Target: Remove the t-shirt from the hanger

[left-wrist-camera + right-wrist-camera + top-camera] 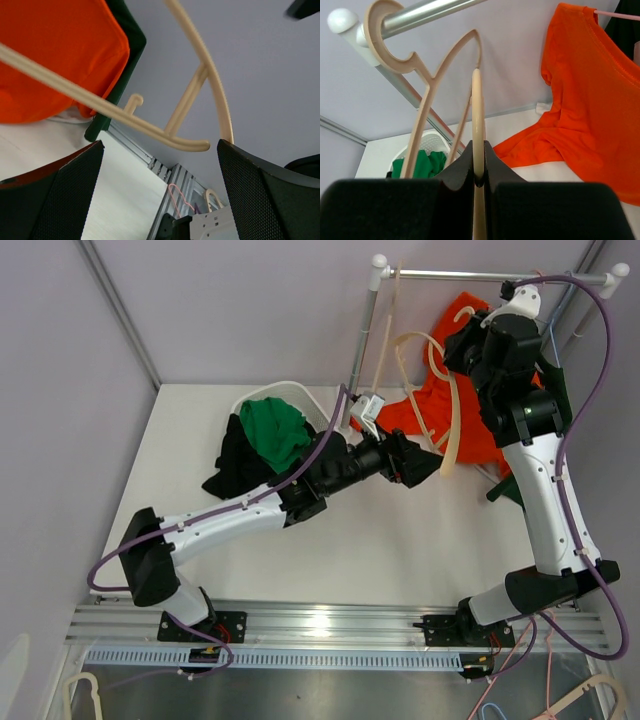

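Top view: my left gripper [412, 462] sits beside the orange t-shirt [425, 405], which trails from the rail [480, 276] onto the table [400, 550].
Left wrist view: my fingers [55, 200] are spread wide, holding nothing.
Right wrist view: my right gripper [478, 172] is clamped on a beige hanger [476, 115].

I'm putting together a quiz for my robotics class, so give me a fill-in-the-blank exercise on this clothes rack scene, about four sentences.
1. The right gripper is shut on a beige ____.
2. The t-shirt is ____ in colour.
3. The left gripper has its jaws ____.
4. In the white basket, beside the black garment, lies a ____ one.

Missing words: hanger; orange; open; green.
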